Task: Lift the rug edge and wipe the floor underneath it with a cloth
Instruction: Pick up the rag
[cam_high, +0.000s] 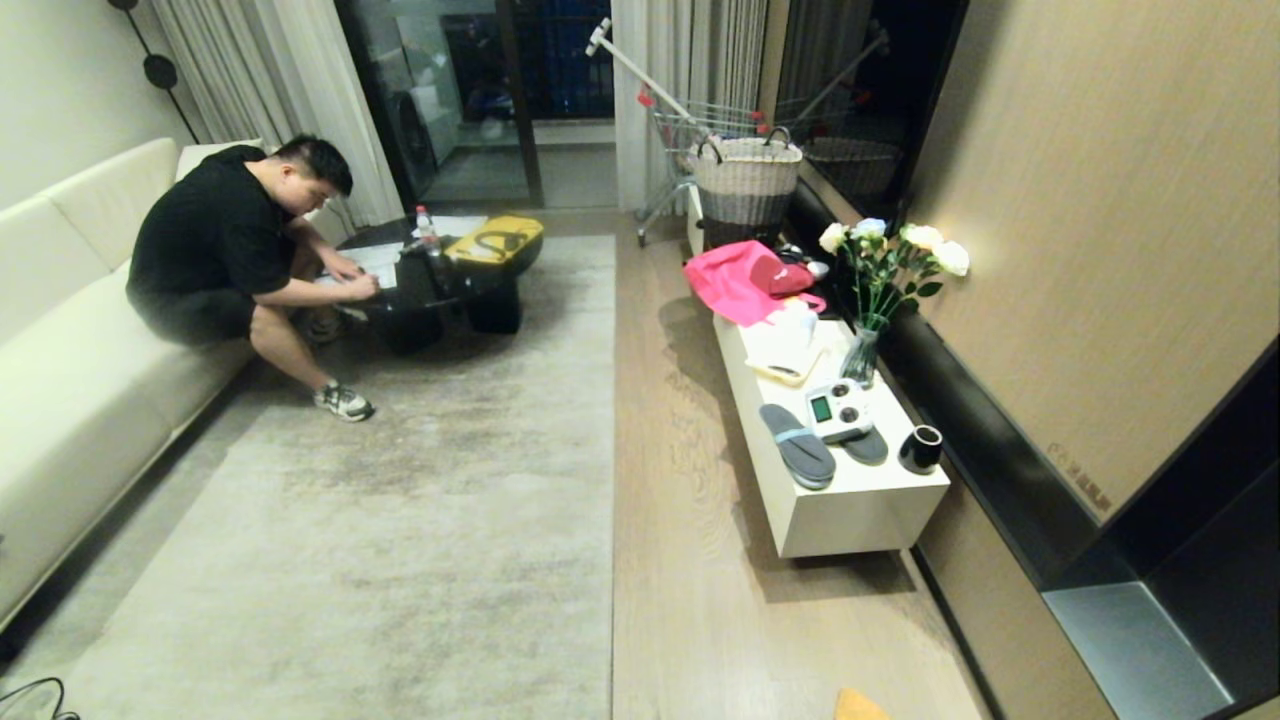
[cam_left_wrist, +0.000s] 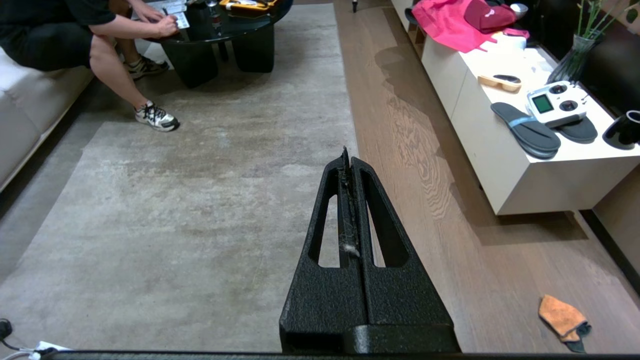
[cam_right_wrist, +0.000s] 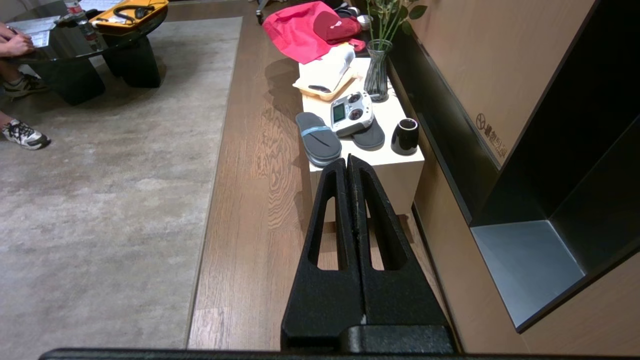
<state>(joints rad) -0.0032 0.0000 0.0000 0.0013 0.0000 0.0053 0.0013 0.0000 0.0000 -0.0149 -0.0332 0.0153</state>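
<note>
A living room: a pale mottled rug (cam_high: 400, 520) lies flat on the oak-look floor (cam_high: 670, 520), its straight rug edge (cam_high: 613, 450) running beside a bare strip of planks, with a sofa (cam_high: 70, 380) and a seated person (cam_high: 230, 250) at a dark table (cam_high: 450, 280) on the far side, and a low white cabinet (cam_high: 850, 500) along the wall carrying slippers (cam_high: 797, 445), a remote (cam_high: 838, 410), a cup (cam_high: 921, 448), a vase (cam_high: 862, 355) and a pink bag (cam_high: 735, 280). The cloth (cam_left_wrist: 562, 317) lies crumpled on the floor near the cabinet's near end, well apart from the rug edge. The left gripper (cam_left_wrist: 346, 155) hangs over the rug's border and the right gripper (cam_right_wrist: 348, 159) over the floor before the cabinet, both with fingers pressed together and empty; a printed mark on the wall panel (cam_right_wrist: 492, 137) is too small to read.
</note>
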